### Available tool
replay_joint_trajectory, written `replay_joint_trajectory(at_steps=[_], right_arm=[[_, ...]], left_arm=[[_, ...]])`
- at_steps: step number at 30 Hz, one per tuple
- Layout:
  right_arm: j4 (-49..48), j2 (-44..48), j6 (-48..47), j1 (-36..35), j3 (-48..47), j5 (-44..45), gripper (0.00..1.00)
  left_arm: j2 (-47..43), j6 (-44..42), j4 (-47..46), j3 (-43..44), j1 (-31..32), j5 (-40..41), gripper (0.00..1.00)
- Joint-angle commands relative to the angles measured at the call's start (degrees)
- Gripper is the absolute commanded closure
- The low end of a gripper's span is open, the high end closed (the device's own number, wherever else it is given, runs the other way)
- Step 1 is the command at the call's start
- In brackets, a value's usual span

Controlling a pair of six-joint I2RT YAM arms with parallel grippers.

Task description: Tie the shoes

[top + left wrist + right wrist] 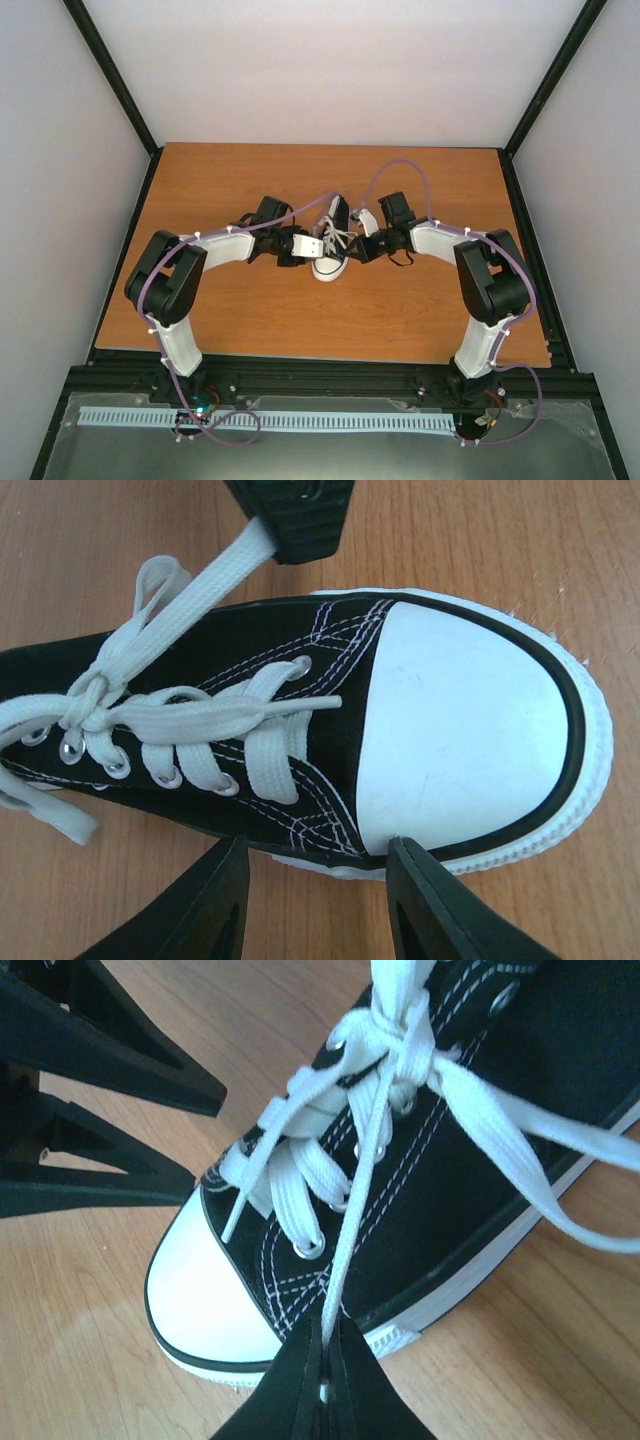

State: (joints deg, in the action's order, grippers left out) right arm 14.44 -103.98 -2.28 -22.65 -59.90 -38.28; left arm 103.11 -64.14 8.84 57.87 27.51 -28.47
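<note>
One sneaker (331, 248), R gripper (325, 1335) pinching lace (350, 1230), L gripper (318, 850) spread beside it

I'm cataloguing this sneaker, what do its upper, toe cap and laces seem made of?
The upper looks like matte black canvas, visibly stitched. The toe cap seems smooth white rubber, slightly shiny. The laces look like flat woven fabric, perhaps cotton.
</note>
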Motion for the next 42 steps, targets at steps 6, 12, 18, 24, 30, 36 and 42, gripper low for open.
replay_joint_trajectory(at_steps=[6, 12, 18, 24, 30, 36, 42], right_arm=[[-0.91, 2.41, 1.33, -1.27, 2.09, -1.59, 0.97], [-5.44, 1.65, 3.76, -1.68, 1.46, -3.07, 0.97], [-5.78, 0.22, 3.53, -1.69, 0.84, -2.11, 0.97], [-7.91, -0.4, 4.95, -1.28, 1.18, -1.87, 0.97], [-8.8, -0.99, 5.9, -0.28, 1.36, -2.44, 0.97], [-10.79, -2.74, 8.03, 1.09, 0.99, -3.6, 0.97], [-12.58, -4.54, 9.14, 1.13, 0.22, -4.92, 0.97]], left_arm=[[-1.59, 8.2, 9.77, 5.52, 2.0, -1.49, 0.61], [-2.28, 8.83, 6.94, 5.7, 5.09, 2.0, 0.45], [0.3, -2.05, 4.55, 9.82, 5.97, 6.39, 0.44], [3.34, -5.05, 6.53, 14.44, 6.35, 6.53, 0.51], [5.96, -10.8, 11.4, 17.07, 6.51, 6.81, 0.54], [6.9, -13.23, 13.51, 18.22, 7.41, 7.17, 0.61], [7.85, -15.26, 15.19, 18.86, 8.08, 9.23, 0.65]])
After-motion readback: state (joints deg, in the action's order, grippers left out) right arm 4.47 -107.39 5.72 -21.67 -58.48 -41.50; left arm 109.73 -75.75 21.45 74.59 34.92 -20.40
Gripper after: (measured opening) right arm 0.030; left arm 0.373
